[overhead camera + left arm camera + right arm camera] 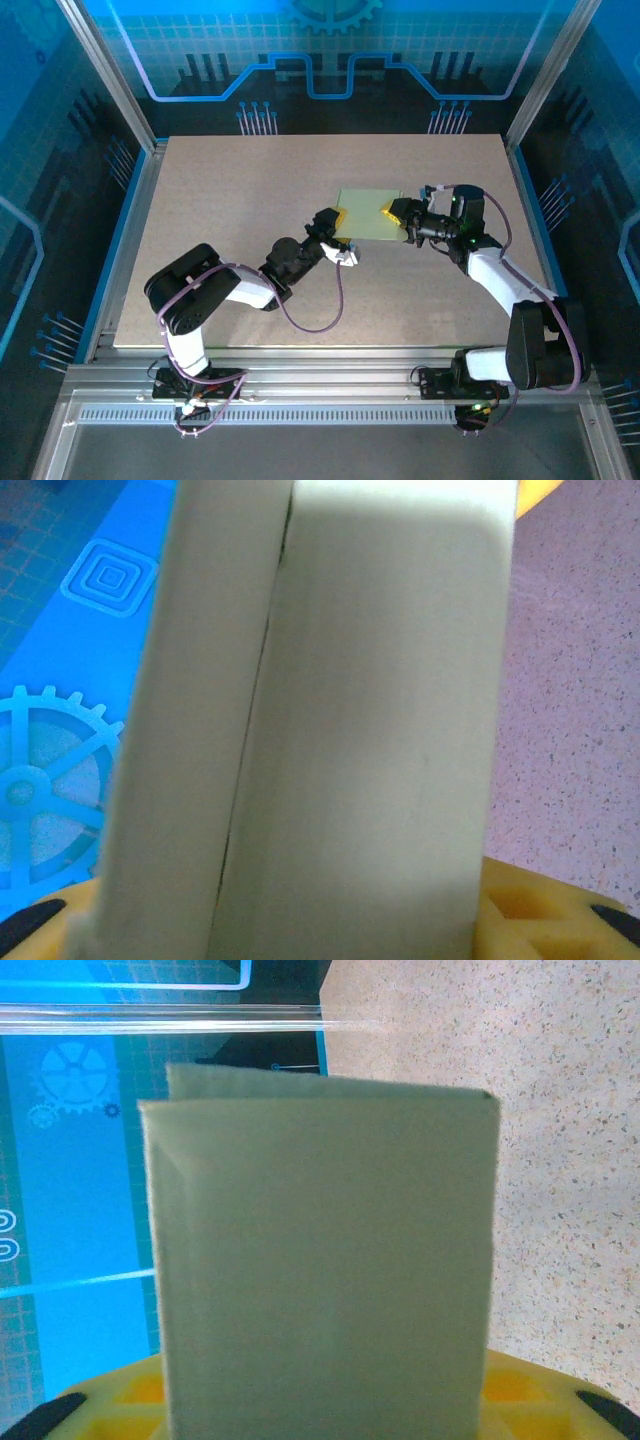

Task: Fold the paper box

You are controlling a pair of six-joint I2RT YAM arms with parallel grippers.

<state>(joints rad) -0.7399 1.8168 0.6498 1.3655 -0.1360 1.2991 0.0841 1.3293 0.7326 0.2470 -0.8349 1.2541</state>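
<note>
While the right gripper [393,210] pinches the box [364,213] at its right end, the left gripper [339,218] sits at the left edge with card between its fingers [545,920]; can't tell if it's clamped. Box is pale lime-green, plain, flattened, two layers with one lengthwise seam, just right of tabletop [220,250] centre.

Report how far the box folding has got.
Done: the pale lime-green card paper box is already creased, with panels doubled over and a fold seam showing. In hand: the right arm's fingers grip one edge; the left arm's fingers sit at the opposite edge, grip unclear. Left: it looks flattened, not yet a squared, closed box.
</note>
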